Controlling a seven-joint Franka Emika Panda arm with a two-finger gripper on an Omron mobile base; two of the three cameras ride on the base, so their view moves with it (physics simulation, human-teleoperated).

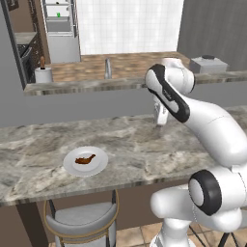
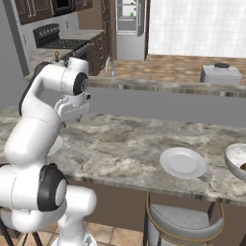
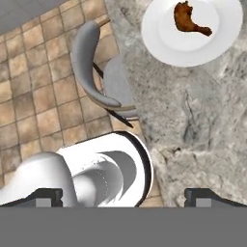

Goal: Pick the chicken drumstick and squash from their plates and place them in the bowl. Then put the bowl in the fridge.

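The chicken drumstick [image 1: 85,159] lies flat on a white plate [image 1: 71,166] set near the front edge of the marble counter [image 1: 144,144], directly above a grey stool [image 1: 84,222]. Its long axis runs roughly along the counter's length, the thin end toward the arm and slightly farther from the front edge, the thicker end pointing away. The gripper [image 1: 160,117] hangs above the counter's middle, well apart from this plate; the drumstick lies off to the robot's left and nearer the front edge, so the coming reach presumably calls for a sideways travel followed by a descent. The jaws stand fully apart and hold nothing, their dark tips at the two bottom corners of the hand view. In that view the drumstick [image 3: 190,19] appears at the upper right, thick end uppermost, with tiled floor [image 3: 34,87] beside the counter. The right base view adds what the other two omit: a second plate [image 2: 182,162], bare on top, and the bowl [image 2: 237,161] at the counter's right end, something small and dark inside it. The fridge [image 1: 59,29] stands open in the far background.
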